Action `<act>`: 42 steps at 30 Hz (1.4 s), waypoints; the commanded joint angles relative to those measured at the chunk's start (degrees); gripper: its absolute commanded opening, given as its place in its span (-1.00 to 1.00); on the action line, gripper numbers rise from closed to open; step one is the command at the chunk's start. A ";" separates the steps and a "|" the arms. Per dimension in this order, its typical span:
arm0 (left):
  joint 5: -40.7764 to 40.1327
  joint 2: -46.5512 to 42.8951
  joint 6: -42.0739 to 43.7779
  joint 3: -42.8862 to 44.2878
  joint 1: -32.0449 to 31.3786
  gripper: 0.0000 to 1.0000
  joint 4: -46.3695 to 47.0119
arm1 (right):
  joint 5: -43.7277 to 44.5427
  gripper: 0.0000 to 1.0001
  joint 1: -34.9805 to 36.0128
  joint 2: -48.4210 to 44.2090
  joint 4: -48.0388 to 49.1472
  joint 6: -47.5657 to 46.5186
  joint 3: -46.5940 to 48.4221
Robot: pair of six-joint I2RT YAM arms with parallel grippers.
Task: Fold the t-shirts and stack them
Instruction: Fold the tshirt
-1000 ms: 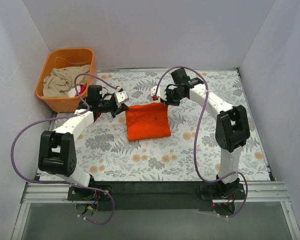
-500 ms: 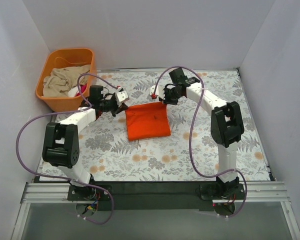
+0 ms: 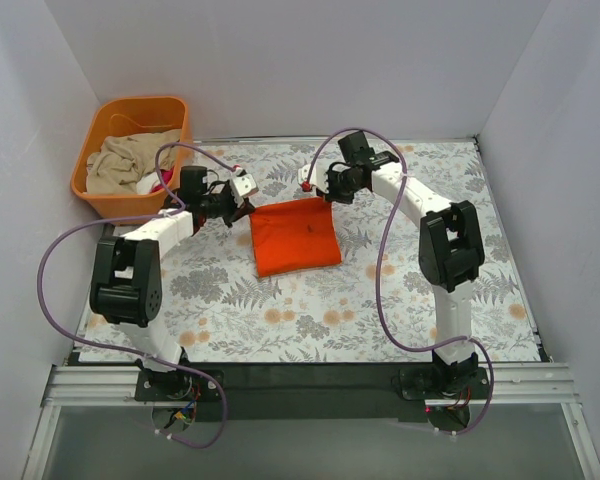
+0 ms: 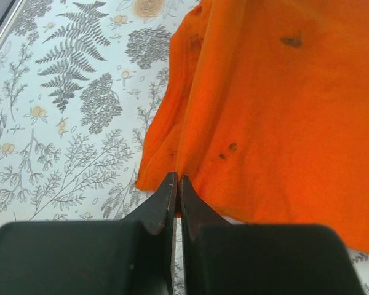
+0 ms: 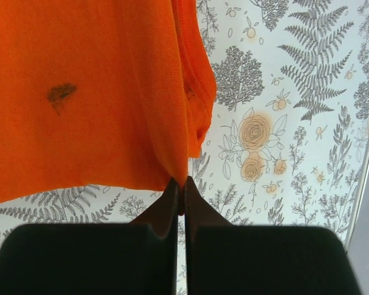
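Note:
A folded bright orange-red t-shirt [image 3: 295, 237] lies on the floral tablecloth [image 3: 400, 300] near the middle back. My left gripper [image 3: 246, 207] is shut on the shirt's far left corner; in the left wrist view the cloth [image 4: 277, 117] runs into the closed gripper [image 4: 176, 182]. My right gripper [image 3: 323, 197] is shut on the far right corner; in the right wrist view the cloth [image 5: 92, 92] is pinched at the gripper [image 5: 179, 183]. The far edge is lifted slightly between both grippers.
An orange plastic tub [image 3: 100, 125] with beige and other clothes [image 3: 125, 162] stands at the back left, just behind the left arm. White walls enclose the table on three sides. A black rail [image 3: 300, 380] runs along the near edge.
Both grippers have moved toward the back of the table, dragging the shirt's far edge a little farther away. Both stay shut on their corners.

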 commanded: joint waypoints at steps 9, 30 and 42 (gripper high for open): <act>-3.51 4.26 -1.50 3.54 1.51 -1.00 2.54 | 2.00 -0.97 -0.99 5.47 3.12 0.43 6.72; -0.78 -4.78 -4.83 2.31 1.77 -1.00 0.44 | 1.56 -0.97 -0.91 -5.23 3.21 0.52 0.13; -1.57 -4.70 -4.84 5.20 1.86 -1.00 -1.06 | 1.82 -0.97 -0.73 -3.76 3.03 0.08 2.94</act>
